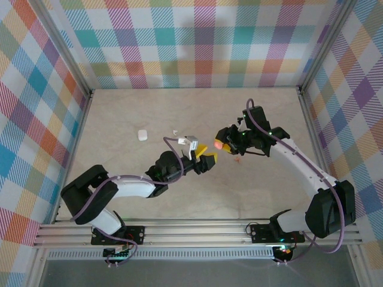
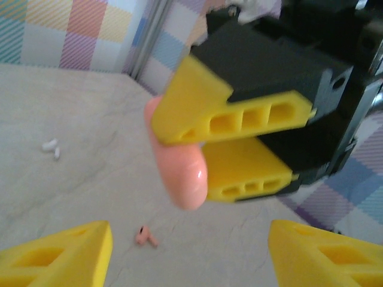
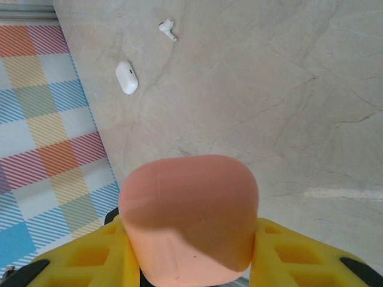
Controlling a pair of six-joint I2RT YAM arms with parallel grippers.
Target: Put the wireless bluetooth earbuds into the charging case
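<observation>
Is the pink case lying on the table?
No, the pink charging case is gripped in the right gripper's yellow jaws, up off the table.

Robotics lab test cell: a pale marble-look tabletop (image 1: 119, 113) lay beneath the left gripper (image 1: 203, 156) and right gripper (image 1: 220, 145), boxed in around them by aluminium framing (image 1: 197, 232) and pastel plaid panels (image 1: 197, 42).

Beige marbled table (image 1: 179, 197) enclosed by pastel plaid walls (image 1: 197, 42).

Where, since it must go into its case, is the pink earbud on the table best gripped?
Probably from straight above, closing across its rounded head: the pink earbud lies flat on the table, and its thin stem offers less to hold.
</observation>
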